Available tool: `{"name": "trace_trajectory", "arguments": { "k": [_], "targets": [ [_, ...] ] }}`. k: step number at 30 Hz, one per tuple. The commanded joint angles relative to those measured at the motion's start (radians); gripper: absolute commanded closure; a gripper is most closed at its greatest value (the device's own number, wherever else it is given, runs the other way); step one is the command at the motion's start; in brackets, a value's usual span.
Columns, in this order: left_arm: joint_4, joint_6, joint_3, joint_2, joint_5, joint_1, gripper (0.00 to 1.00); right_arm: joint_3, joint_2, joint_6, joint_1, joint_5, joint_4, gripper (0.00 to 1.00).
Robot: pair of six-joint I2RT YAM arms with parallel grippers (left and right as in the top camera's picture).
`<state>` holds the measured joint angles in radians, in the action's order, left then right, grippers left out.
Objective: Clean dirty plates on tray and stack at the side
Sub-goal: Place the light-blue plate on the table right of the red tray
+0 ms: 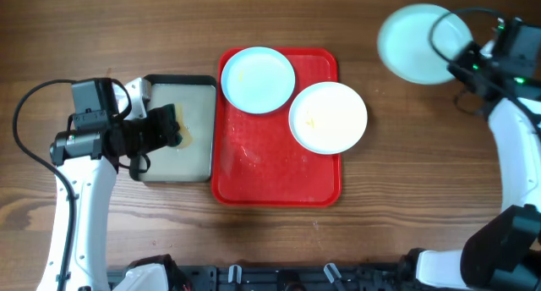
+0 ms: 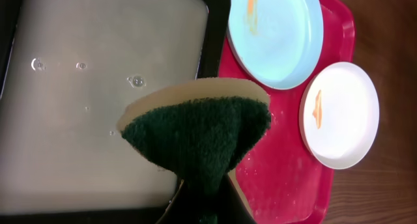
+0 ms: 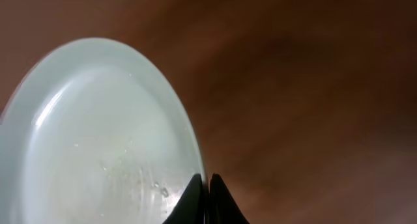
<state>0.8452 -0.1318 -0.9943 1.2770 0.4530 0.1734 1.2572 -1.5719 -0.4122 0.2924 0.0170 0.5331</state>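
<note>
The red tray (image 1: 279,168) holds a pale mint-blue plate (image 1: 257,79) at its far left and a white plate (image 1: 328,116) at its right edge; both carry orange smears, seen in the left wrist view on the blue plate (image 2: 277,35) and the white plate (image 2: 340,113). A second mint-blue plate (image 1: 416,44) is at the far right, off the tray; my right gripper (image 1: 461,67) is shut on its rim (image 3: 98,139), fingers (image 3: 207,185) pinching the edge. My left gripper (image 1: 169,126) is shut on a green-and-tan sponge (image 2: 199,136) above the basin.
A black-rimmed basin (image 1: 199,160) with pale wet bottom (image 2: 85,87) stands left of the tray. Water droplets lie on the tray floor (image 2: 280,172). Bare wooden table (image 1: 406,206) lies in front and to the right.
</note>
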Motion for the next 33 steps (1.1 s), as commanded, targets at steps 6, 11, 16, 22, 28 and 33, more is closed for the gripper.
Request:
{"name": "trace_trajectory", "arguments": {
  "k": [6, 11, 16, 22, 28, 33],
  "targets": [
    [-0.004, 0.024, -0.019, -0.011, -0.002, 0.005, 0.96, -0.003, -0.270, 0.080, 0.011, 0.018, 0.022, 0.96],
    [-0.007, 0.024, -0.019, -0.011, -0.002, 0.005, 0.96, -0.003, -0.412, 0.211, -0.043, -0.123, -0.009, 0.96],
    [-0.006, 0.024, -0.019, -0.011, -0.002, 0.005, 0.96, -0.003, -0.436, 0.282, -0.122, -0.104, -0.016, 0.96],
    [-0.006, 0.024, -0.019, -0.011, -0.002, 0.005, 0.96, -0.003, -0.436, 0.283, -0.163, -0.104, 0.011, 0.93],
    [-0.006, 0.024, -0.019, -0.011, -0.002, 0.005, 0.96, 0.022, -0.423, 0.309, -0.162, -0.105, 0.020, 0.48],
    [-0.006, 0.024, -0.019, -0.011, -0.002, 0.005, 0.96, 0.132, -0.318, 0.395, -0.163, -0.310, 0.156, 0.39]
  ]
}}
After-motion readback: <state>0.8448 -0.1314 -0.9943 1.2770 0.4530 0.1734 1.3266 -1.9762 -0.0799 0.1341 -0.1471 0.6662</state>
